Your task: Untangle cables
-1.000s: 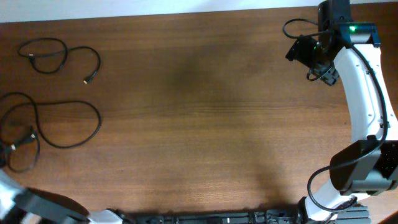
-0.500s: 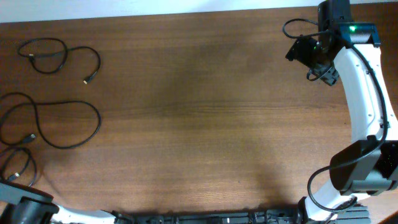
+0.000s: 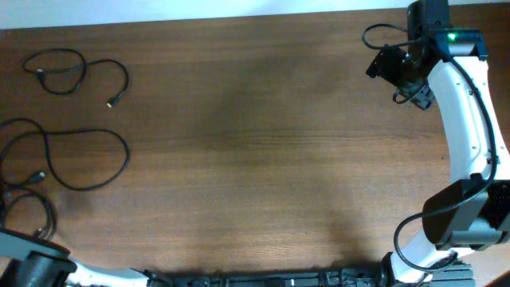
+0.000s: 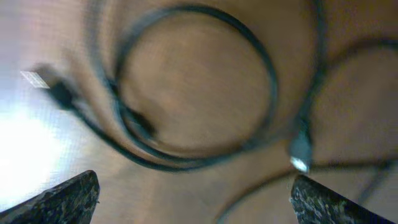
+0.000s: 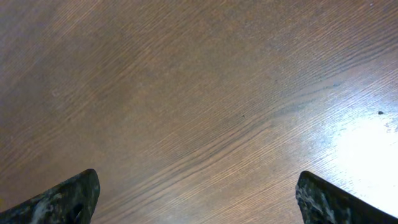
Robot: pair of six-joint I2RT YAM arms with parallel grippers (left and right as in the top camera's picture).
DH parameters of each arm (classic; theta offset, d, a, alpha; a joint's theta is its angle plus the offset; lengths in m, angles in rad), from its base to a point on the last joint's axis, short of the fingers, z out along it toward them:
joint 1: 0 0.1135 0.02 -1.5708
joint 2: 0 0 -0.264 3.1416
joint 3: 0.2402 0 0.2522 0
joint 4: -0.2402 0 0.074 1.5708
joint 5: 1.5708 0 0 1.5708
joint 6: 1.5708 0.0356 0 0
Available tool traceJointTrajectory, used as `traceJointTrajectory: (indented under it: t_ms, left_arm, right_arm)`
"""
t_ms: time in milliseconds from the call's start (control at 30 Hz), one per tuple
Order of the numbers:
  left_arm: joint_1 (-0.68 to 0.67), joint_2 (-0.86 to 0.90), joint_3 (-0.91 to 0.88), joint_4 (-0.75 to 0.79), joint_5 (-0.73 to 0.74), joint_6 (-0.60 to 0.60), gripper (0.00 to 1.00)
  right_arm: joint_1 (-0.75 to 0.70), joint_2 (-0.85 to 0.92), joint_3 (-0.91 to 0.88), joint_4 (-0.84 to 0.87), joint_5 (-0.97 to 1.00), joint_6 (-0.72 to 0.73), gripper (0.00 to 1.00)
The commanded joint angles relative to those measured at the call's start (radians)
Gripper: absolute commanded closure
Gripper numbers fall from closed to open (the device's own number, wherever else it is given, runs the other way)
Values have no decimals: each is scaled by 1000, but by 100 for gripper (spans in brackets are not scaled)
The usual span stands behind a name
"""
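While above the cables (image 4: 186,163), left fingers (image 4: 65,200) apart.

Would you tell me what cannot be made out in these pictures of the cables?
Left wrist view: blur smears the coiled cable; which strand lies on top cannot be told.
Overhead: the lowest cable runs off the left edge and under the left arm.
Overhead: the plug of the top cable is too small to identify.

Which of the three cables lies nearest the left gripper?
The small-looped lower-left cable, under the left gripper; the big-looped cable and top cable lie farther away.
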Motion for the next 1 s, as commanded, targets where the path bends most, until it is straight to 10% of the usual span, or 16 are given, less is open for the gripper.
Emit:
traceJointTrajectory:
  t_ms: [0,433,967]
  left_arm:
    - [-117,-122,42,70,223,182,1]
    - [-1014,-296,40,131,241,650,1]
    - [-1153,-844,40,-98,248,842,1]
  right_arm:
    - [0,9,2,0,14,-1,2]
    - [0,9,2,1,15,-1,2]
    - [-1,2,2,-50,-267,-101,1]
